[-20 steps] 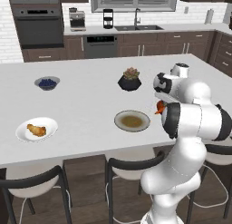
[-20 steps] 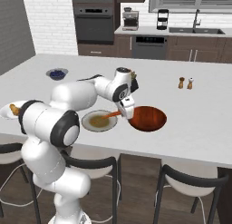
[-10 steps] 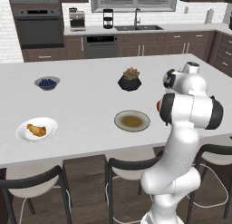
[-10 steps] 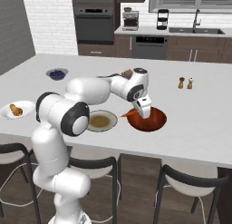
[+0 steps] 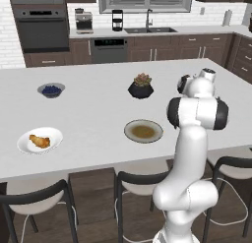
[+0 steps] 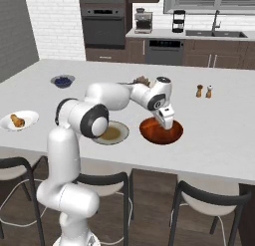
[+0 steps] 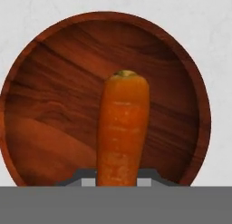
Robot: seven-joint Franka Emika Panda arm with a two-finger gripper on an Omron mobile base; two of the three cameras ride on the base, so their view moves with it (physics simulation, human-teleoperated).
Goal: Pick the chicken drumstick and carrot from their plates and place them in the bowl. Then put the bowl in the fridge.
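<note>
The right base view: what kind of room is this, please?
A home kitchen, rendered. A wall oven and a sink stand along the back counter, and a large white island with stools holds plates and a bowl.

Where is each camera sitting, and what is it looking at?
Left base view: behind the arm's left, looking forward over the counter; the white arm rises at lower right.
Right base view: behind its right; the arm reaches from lower left to the bowl.
Hand view: on the hand, looking straight down into the bowl, the carrot held in front.
Both base views share the drumstick and the tan plate.
</note>
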